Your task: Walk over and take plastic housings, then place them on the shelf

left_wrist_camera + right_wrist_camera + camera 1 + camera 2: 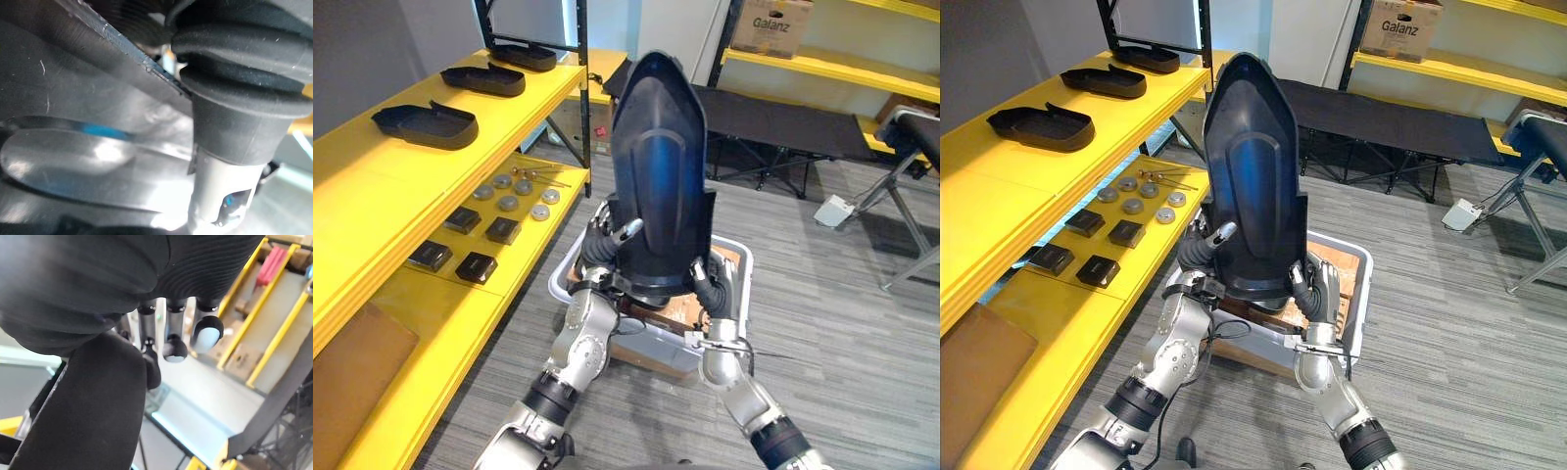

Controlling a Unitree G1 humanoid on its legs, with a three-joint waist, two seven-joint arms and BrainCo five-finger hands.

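— Up between my two hands, above the white bin (1361, 294), I have the plastic housing (656, 166) standing on end. It is glossy black and long, tapering to a rounded tip at the top, with a raised oval down the middle of its face.

— And the grip?

— My left hand (604, 247) is closing on the lower left edge, thumb hooked over the front face. My right hand (1322, 289) sits at the lower right edge. Its wrist view shows the fingers (174, 347) bent, closed round the housing's rim.

— The shelf?

— The yellow shelf (391, 176) runs along my left. The nearest shelved housing (426, 124) lies flat on its top board.
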